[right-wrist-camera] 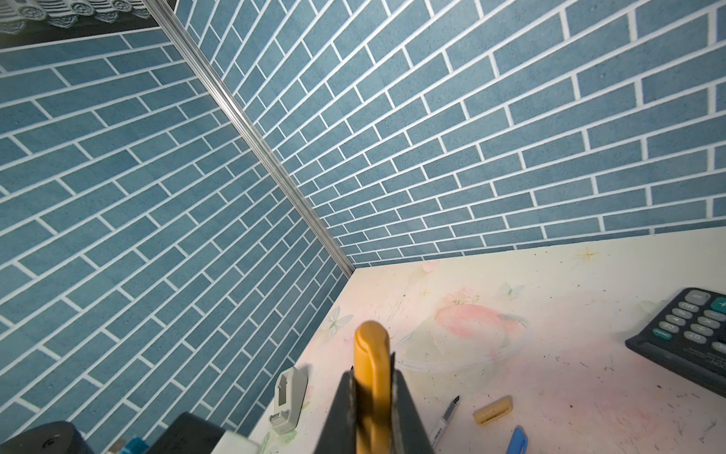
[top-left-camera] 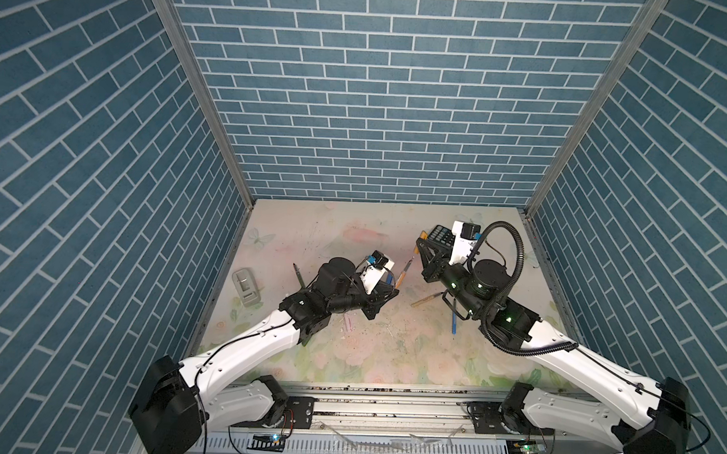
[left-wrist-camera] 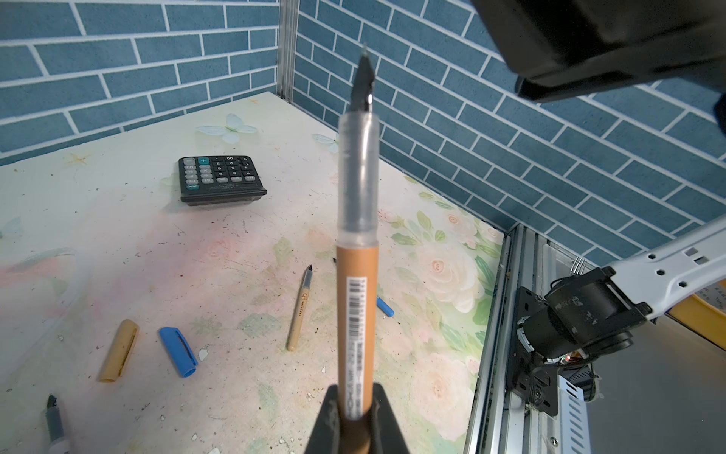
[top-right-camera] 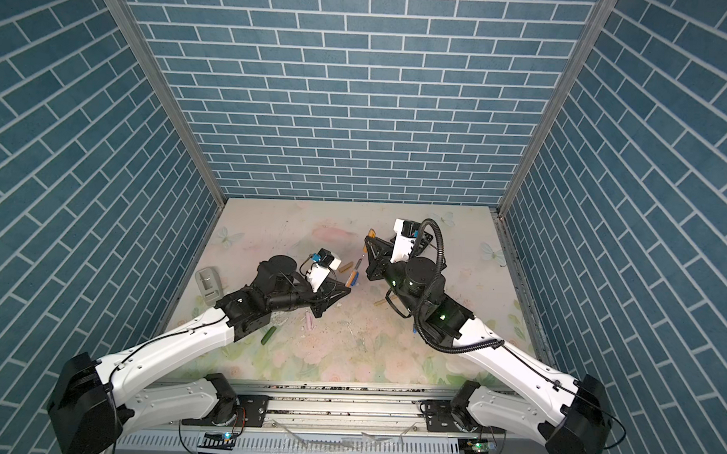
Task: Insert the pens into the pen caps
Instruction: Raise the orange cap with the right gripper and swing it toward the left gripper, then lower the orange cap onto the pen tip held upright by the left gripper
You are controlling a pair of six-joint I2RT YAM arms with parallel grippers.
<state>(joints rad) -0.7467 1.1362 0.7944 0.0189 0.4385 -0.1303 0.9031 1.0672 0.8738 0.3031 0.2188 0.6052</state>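
Observation:
My left gripper (left-wrist-camera: 355, 416) is shut on the lower end of a brown pen (left-wrist-camera: 357, 283), whose dark tip points up and away towards the right arm. Both top views show this pen (top-left-camera: 404, 273) slanting out of the left gripper (top-right-camera: 345, 292). My right gripper (right-wrist-camera: 372, 373) is shut on a brown pen cap (right-wrist-camera: 371, 353), held above the table a short way beyond the pen's tip and apart from it (top-left-camera: 416, 248). On the table lie a tan cap (left-wrist-camera: 119, 350), a blue cap (left-wrist-camera: 178, 351), a tan pen (left-wrist-camera: 299, 310), a blue pen (top-left-camera: 454, 320), a pale pink cap (top-right-camera: 310, 321) and a green cap (top-right-camera: 268, 335).
A black calculator (left-wrist-camera: 220, 179) sits at the back right, partly under the right arm. A grey holder (top-left-camera: 246, 288) lies by the left wall. A dark green pen with a dark tip (right-wrist-camera: 446, 418) lies between that holder and the left arm. Blue brick walls close three sides.

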